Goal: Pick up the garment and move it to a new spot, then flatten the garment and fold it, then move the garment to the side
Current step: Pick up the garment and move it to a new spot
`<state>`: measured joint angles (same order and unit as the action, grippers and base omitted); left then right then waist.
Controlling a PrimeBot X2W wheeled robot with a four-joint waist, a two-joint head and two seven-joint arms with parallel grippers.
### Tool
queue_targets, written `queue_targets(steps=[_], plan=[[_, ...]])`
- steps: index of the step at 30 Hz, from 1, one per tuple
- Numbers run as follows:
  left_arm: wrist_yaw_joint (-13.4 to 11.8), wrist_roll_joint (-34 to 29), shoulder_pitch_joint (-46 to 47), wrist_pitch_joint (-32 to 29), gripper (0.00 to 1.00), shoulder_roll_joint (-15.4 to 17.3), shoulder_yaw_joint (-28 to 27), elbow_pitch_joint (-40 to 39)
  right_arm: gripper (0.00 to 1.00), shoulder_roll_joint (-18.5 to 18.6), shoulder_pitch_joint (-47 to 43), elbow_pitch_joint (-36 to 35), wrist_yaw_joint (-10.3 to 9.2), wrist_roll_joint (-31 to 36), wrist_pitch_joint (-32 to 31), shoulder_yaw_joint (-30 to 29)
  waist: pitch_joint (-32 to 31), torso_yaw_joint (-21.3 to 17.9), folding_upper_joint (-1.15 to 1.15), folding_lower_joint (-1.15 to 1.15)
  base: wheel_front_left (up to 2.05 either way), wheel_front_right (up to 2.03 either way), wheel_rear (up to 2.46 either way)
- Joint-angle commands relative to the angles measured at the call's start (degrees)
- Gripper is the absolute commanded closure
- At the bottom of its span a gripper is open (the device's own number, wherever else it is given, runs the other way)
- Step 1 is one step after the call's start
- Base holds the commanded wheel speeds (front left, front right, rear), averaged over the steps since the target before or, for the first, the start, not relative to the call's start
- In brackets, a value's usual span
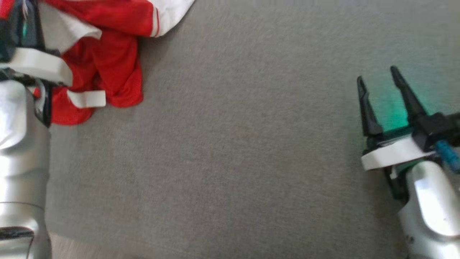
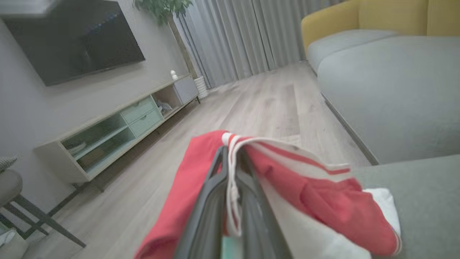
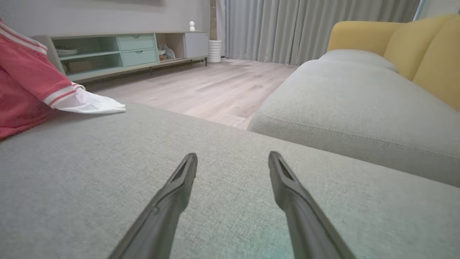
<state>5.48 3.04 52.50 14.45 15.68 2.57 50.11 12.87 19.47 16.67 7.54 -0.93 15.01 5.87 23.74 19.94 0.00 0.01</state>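
Between the two fingers of the left gripper [image 2: 230,151], which are pressed shut, sits a white and red striped edge of the garment [image 2: 305,187]. Red and white cloth falls away on both sides of these fingers, and some of it rests on the grey sofa seat [image 2: 424,194] to their right in the left wrist view. Over at the right gripper [image 3: 233,158], the fingers are spread wide with nothing between them, just above the same grey seat. The garment is well apart from them, off to their left, with a white sleeve part lying on the seat. Past both sets of fingers come the wood floor [image 3: 215,90], then a low shelf unit [image 3: 125,50] by the wall and grey curtains [image 3: 305,28].
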Motion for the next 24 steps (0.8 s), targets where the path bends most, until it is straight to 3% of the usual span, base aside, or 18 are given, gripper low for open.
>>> queue_targets(steps=[1, 6, 12, 17, 24], plan=[[-0.2, -0.6, 1.8, 0.5, 1.00, 4.4, -0.7, -3.9, 0.00, -1.4, -1.4, -1.6, -0.05, -0.3, 0.0, 0.9, -5.3, -3.8, 0.00, -0.01, 0.00, 0.00, 0.00], [1.0, -1.7, 3.1, 0.5, 1.00, 7.1, 1.9, -11.6, 0.00, -6.7, -4.4, -3.5, -0.05, -0.9, 0.0, -0.3, -14.4, -11.3, 0.00, -0.01, 0.00, 0.00, 0.00], [1.8, -0.2, 4.4, -1.1, 1.00, 8.1, 5.2, -18.5, 0.00, -9.1, -6.8, -5.1, -0.05, -1.8, 0.0, -0.1, -20.6, -19.4, 0.00, -0.01, 0.00, 0.00, 0.00], [1.9, 1.9, 4.5, -4.9, 1.00, 7.6, 8.8, -26.1, 0.00, -9.8, -8.6, -6.2, -0.05, -2.1, 0.0, -0.2, -23.2, -25.3, 0.00, -0.01, 0.00, 0.00, 0.00], [2.0, 5.7, 3.1, -9.1, 1.00, 6.1, 13.7, -33.3, 0.00, -10.0, -8.8, -7.2, -0.05, -3.3, 0.0, -0.7, -22.3, -30.9, 0.00, -0.01, 0.00, 0.00, 0.00]])
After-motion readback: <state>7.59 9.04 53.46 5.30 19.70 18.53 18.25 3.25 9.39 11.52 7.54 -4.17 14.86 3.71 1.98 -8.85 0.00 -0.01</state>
